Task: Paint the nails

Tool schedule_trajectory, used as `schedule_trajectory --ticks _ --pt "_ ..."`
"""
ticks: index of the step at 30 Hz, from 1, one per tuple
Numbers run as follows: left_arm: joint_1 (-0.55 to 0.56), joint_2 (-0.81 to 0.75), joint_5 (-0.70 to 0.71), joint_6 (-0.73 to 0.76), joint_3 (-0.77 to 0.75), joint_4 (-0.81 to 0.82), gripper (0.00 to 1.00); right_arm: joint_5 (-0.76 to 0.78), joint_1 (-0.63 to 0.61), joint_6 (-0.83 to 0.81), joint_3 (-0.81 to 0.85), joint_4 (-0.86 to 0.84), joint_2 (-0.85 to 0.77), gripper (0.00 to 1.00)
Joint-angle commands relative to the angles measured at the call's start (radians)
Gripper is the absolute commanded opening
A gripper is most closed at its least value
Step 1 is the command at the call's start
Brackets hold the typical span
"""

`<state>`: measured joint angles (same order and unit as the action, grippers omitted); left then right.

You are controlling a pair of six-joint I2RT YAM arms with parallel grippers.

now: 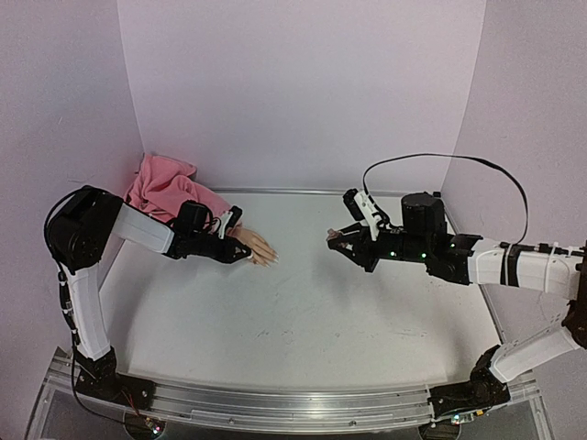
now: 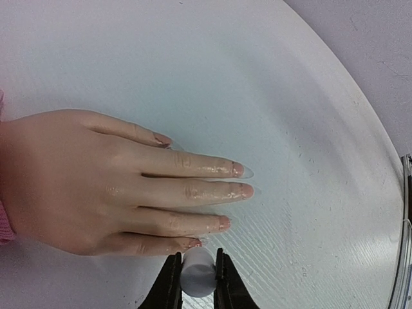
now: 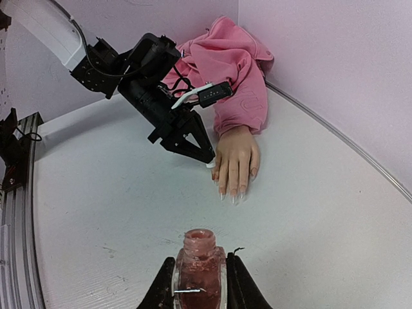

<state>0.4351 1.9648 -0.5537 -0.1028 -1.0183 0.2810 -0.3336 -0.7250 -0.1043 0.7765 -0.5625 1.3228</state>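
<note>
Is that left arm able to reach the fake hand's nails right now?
Probably yes: the left gripper, shut on a white cap, sits right beside the hand, and nothing covers the nails.

Mannequin hand [image 1: 255,246] flat on table [image 1: 312,321], left of middle, fingers toward right side, nails [image 2: 238,170] at their tips

Sleeve [image 1: 165,188] behind hand, bunched in back left corner by walls

Left gripper [image 3: 207,161] at near side of hand, cap [image 2: 197,275] between jaws, just beside tip of outermost finger

Right gripper [image 3: 198,280] on right half of table, well apart from hand, facing it; bottle [image 3: 199,257] upright between jaws
</note>
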Motion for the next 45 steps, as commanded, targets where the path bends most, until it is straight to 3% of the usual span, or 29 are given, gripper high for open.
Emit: schedule_trajectory --ticks 1,45 --pt "-0.005 -0.028 0.008 0.005 -0.020 0.040 0.00 -0.023 -0.001 0.007 0.026 -0.065 -0.006 0.00" --pt "-0.011 0.013 -0.031 -0.003 -0.061 0.006 0.00 -0.031 -0.001 0.009 0.024 -0.066 0.000 0.00"
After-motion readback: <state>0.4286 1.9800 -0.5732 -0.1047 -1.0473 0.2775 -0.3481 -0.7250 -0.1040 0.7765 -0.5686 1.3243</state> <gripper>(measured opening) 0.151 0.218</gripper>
